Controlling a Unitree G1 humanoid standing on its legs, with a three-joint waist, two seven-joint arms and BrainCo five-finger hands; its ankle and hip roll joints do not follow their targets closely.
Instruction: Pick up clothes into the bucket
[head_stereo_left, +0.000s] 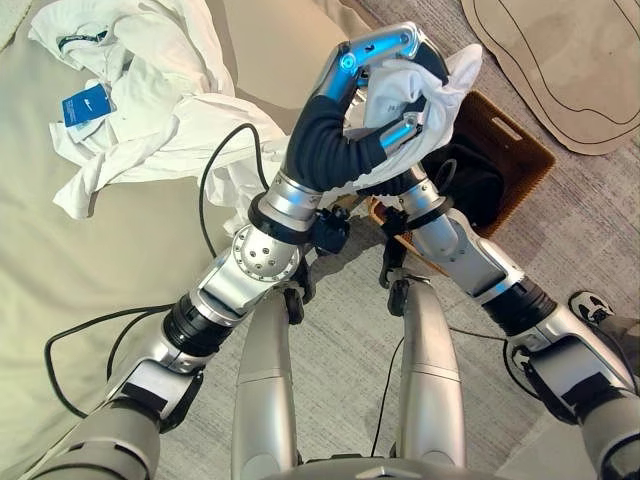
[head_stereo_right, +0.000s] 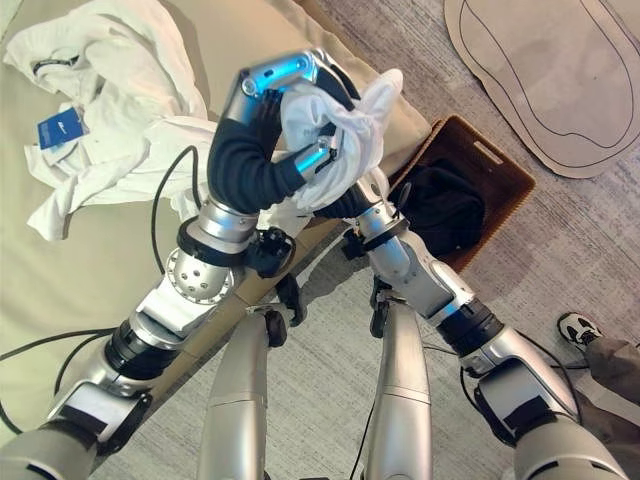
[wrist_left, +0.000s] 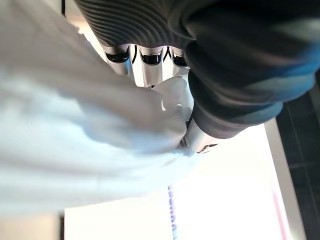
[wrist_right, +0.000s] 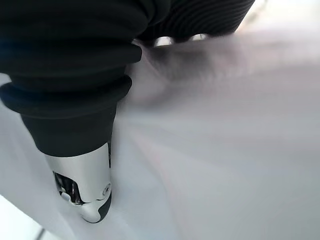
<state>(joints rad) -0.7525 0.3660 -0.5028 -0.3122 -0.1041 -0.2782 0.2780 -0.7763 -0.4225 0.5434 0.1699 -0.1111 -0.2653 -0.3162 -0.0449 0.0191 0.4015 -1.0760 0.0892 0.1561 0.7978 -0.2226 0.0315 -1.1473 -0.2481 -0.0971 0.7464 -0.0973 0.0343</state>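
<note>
**Way to the basket**

Open at the top: brown basket (head_stereo_left: 510, 150) on the right, black garment (head_stereo_right: 440, 205) already inside. Blocked near its left rim by both hands at a white garment (head_stereo_right: 335, 130). Far left, white clothes (head_stereo_left: 140, 110) heaped on the beige surface (head_stereo_left: 60, 290).

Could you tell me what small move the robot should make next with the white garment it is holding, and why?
Probably close the right hand on the white garment before the left hand releases it. Only the left hand is curled into the bundled cloth, which is lifted near the basket's edge rather than squarely over its opening, where a dark garment already lies.
</note>
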